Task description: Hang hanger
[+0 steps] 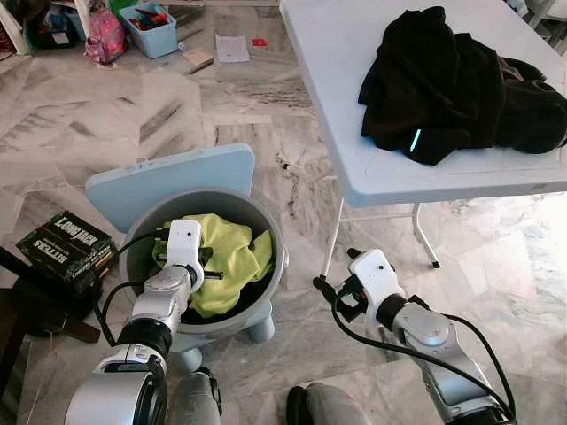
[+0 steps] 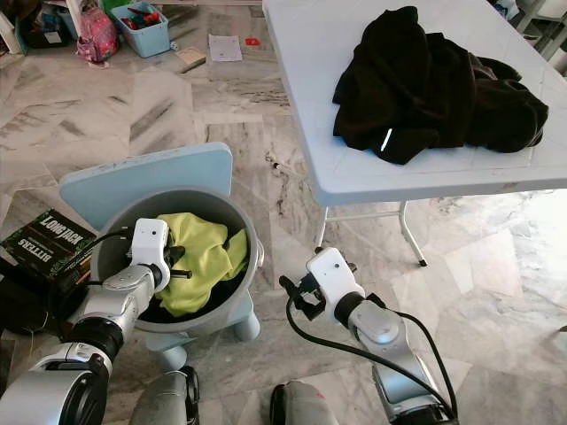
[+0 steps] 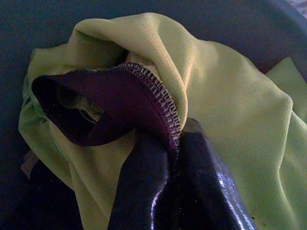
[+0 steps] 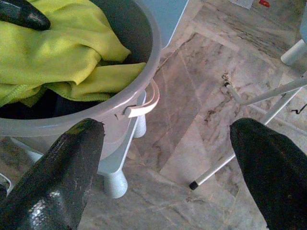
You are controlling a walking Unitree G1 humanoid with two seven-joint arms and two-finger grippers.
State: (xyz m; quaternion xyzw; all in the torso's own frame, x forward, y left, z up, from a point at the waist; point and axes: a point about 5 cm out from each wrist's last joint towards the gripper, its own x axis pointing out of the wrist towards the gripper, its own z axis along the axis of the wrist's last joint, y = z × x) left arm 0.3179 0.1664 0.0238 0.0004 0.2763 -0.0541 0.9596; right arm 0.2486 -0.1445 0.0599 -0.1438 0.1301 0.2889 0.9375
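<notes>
A yellow-green garment [image 1: 232, 257] lies bunched in a round grey basket [image 1: 275, 232] on a small pale blue chair in front of me. My left gripper [image 3: 175, 139] reaches down into the basket, shut on the garment's dark stitched collar edge [image 3: 144, 81]. In the left eye view the left gripper [image 1: 213, 266] sits over the left side of the cloth. My right gripper [image 1: 337, 274] hovers low over the floor just right of the basket, open with nothing between its fingers [image 4: 72, 163]. A heap of black clothing [image 1: 452, 84] lies on the white folding table [image 1: 354, 106].
The chair's pale blue backrest [image 1: 168, 181] stands behind the basket. A black printed box [image 1: 66, 243] lies to its left. Table legs [image 1: 332, 235] stand close to my right arm. A blue bin [image 1: 146, 27], a pink bag [image 1: 104, 35] and papers [image 1: 232, 46] lie far off.
</notes>
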